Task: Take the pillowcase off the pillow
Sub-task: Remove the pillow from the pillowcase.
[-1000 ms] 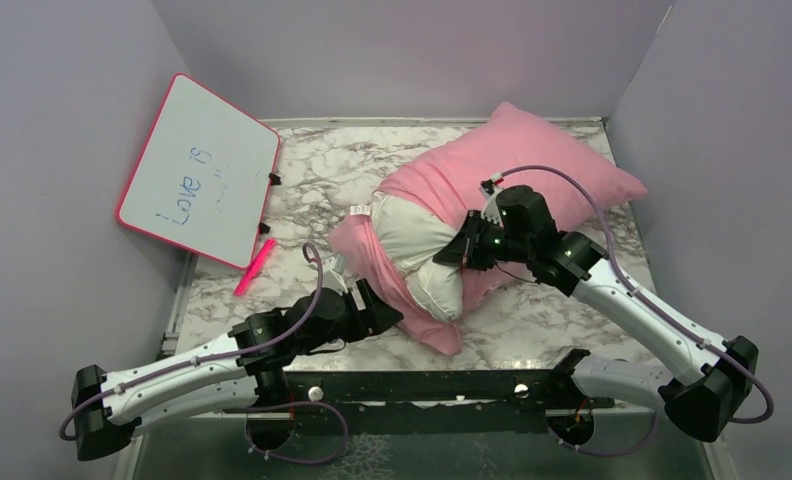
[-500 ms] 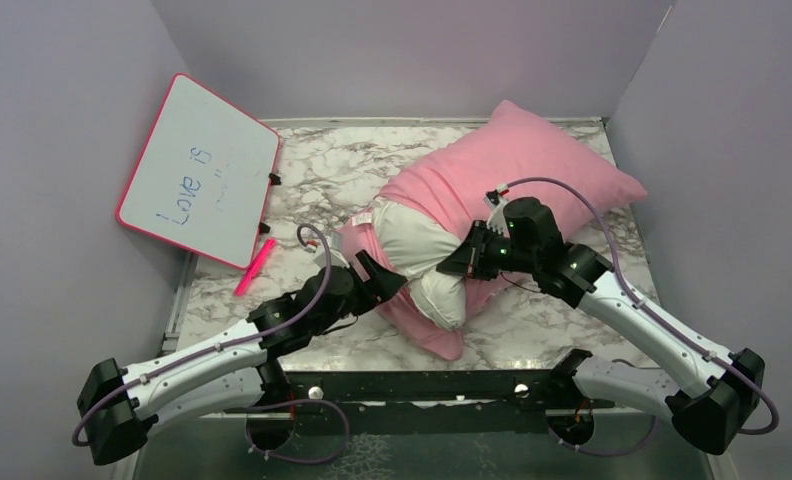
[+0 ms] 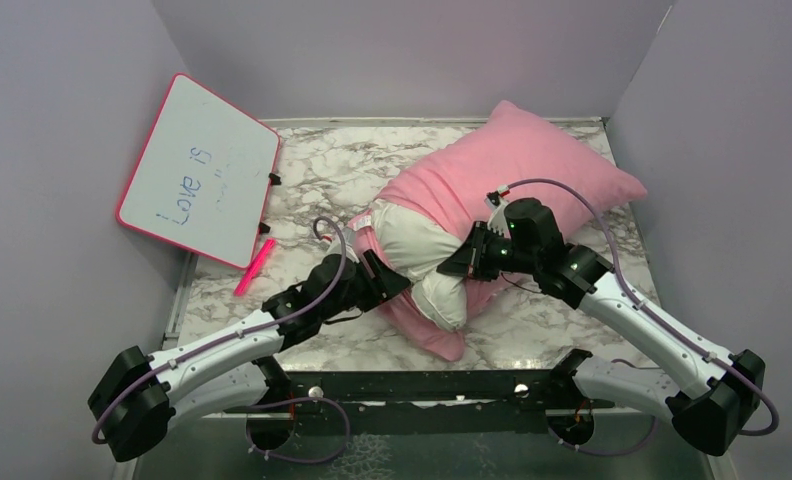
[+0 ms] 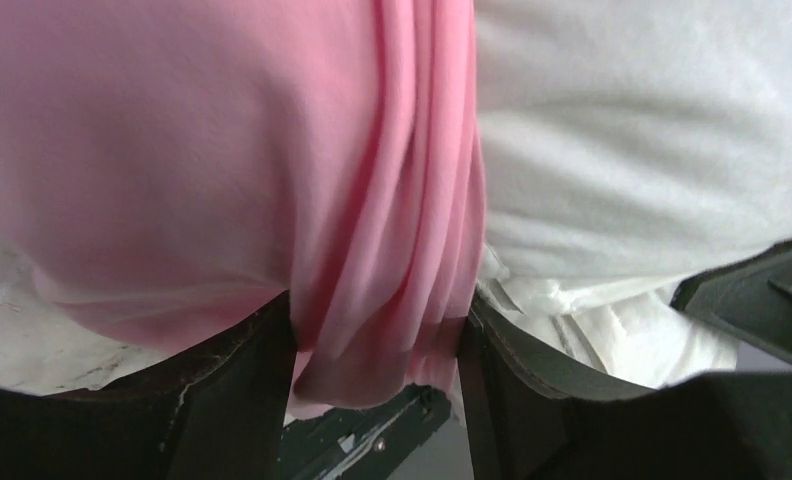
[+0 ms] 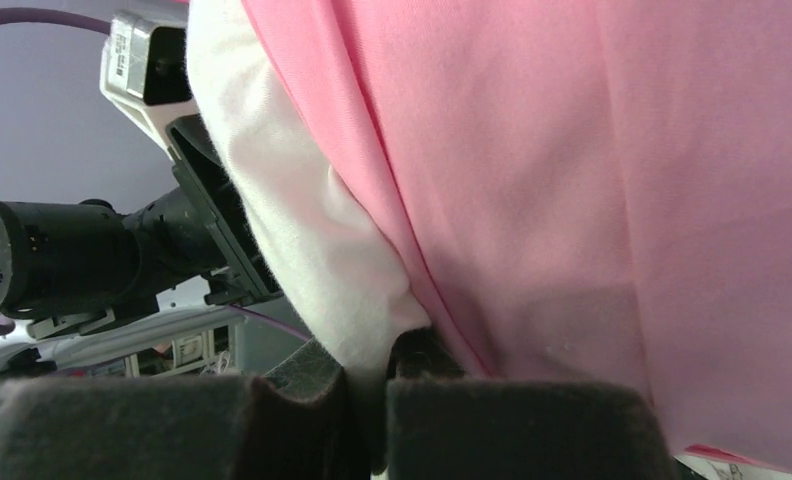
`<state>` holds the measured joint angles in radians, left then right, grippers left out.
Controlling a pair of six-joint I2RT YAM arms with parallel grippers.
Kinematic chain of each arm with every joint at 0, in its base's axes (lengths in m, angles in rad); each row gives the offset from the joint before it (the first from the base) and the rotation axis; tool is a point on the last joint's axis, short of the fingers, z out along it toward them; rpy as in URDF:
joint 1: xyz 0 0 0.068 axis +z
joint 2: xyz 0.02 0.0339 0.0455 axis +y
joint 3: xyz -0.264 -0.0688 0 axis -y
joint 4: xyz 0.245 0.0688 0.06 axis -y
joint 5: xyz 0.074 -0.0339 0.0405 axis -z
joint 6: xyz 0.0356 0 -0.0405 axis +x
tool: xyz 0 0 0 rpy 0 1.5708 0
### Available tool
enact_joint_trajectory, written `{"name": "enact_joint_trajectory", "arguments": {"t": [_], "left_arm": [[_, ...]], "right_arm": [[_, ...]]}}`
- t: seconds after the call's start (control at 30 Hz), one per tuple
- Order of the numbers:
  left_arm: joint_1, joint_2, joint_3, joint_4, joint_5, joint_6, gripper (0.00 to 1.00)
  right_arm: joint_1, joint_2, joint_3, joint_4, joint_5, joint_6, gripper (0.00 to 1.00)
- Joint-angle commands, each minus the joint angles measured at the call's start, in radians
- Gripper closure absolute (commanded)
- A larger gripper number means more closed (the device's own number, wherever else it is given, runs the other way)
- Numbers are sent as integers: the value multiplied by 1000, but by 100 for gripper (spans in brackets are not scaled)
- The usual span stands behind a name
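Left gripper (image 4: 377, 345) was closing its fingers on a bunched fold of the pillowcase (image 4: 172, 150) at its open end. Right gripper (image 5: 367, 400) pinched the bare white pillow (image 5: 312, 250) tight between its pads. Beyond them, pink cloth covered the pillow's far half, lying across the table (image 3: 322, 180) toward the back-right corner.

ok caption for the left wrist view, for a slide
Left hand straddling a bunched fold of pink pillowcase beside the white pillow
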<state>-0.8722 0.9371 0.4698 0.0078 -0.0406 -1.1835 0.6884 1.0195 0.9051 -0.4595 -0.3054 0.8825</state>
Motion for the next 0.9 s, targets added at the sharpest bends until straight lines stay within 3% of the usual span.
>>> {"name": "enact_joint_trajectory", "arguments": {"t": [0.0,0.1,0.3,0.67,0.87], "left_arm": [[-5,4,-17,86,158,37,42],[-5,2,-4,36,165,57,51],[-5,14,-30,-96,102,54,99],[-6,116,-185,-227,-91,1,100],[-5,106,-242,-74,-28,-2,100]], "right_arm": [[0,-11,23,134,-83,44,99],[0,-5,23,137,-86,45,99],[0,-3,73,159,-104,23,99],[0,-107,255,103,-59,20,99],[0,-98,200,20,-110,-33,96]]}}
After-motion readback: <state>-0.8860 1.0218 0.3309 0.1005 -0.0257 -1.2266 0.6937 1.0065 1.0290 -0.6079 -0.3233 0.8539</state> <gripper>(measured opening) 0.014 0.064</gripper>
